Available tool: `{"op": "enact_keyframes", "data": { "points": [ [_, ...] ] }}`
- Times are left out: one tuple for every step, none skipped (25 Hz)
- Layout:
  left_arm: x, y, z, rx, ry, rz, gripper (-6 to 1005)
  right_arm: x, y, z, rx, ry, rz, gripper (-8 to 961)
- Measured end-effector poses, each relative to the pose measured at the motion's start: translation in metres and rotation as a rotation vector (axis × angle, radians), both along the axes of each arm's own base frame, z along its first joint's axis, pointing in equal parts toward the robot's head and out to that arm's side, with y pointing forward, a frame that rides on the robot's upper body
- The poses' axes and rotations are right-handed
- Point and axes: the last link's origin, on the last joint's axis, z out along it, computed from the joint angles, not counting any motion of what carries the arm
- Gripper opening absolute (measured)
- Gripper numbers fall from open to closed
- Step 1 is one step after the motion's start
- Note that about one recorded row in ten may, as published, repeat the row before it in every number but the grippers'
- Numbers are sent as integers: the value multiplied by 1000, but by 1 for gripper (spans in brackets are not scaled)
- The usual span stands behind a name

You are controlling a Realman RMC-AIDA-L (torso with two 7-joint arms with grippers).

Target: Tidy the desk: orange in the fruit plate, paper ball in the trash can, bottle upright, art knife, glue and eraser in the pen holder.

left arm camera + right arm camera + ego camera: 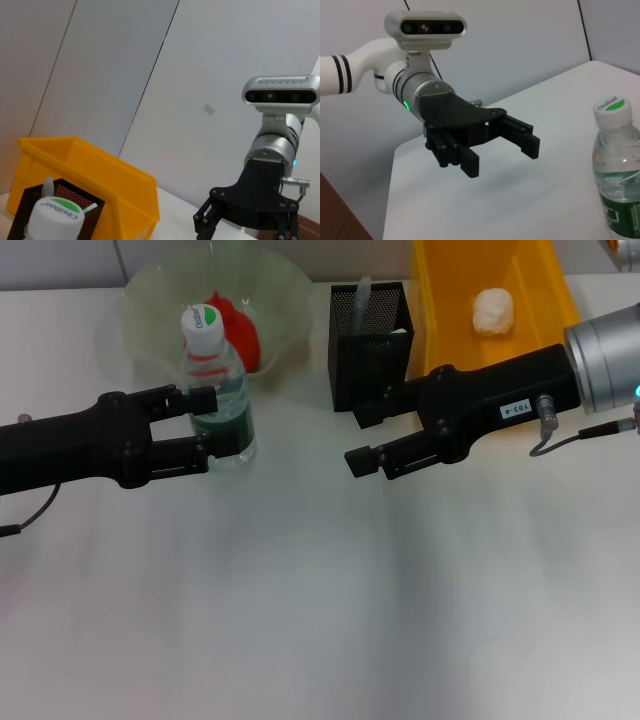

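Head view: bottle (pixel 218 390) upright on desk (pixel 320 610), just near of fruit plate (pixel 150 300); left gripper (pixel 205 430) spread wide beside it, not clamping. Right gripper (pixel 365 438) wide, holding nothing, near pen holder (pixel 385 350).

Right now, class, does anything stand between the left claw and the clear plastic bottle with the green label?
Nothing visible does. The open left claw sits right beside the upright clear plastic bottle with the green label, its fingers level with the bottle's body. The right claw hangs apart, near the black mesh pen holder.
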Motion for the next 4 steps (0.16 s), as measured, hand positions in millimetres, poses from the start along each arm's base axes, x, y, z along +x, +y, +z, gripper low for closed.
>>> {"op": "enact_keyframes", "data": {
  "points": [
    [0,0,0,0,0,0,784,0,0,0,0,0,0,769],
    [1,1,0,-1,0,-1,784,0,0,0,1,0,1,769],
    [2,1,0,-5,0,0,784,-1,1,0,5,-1,1,769],
    [2,1,0,-5,0,0,784,-1,1,0,5,-1,1,769]
  ]
}}
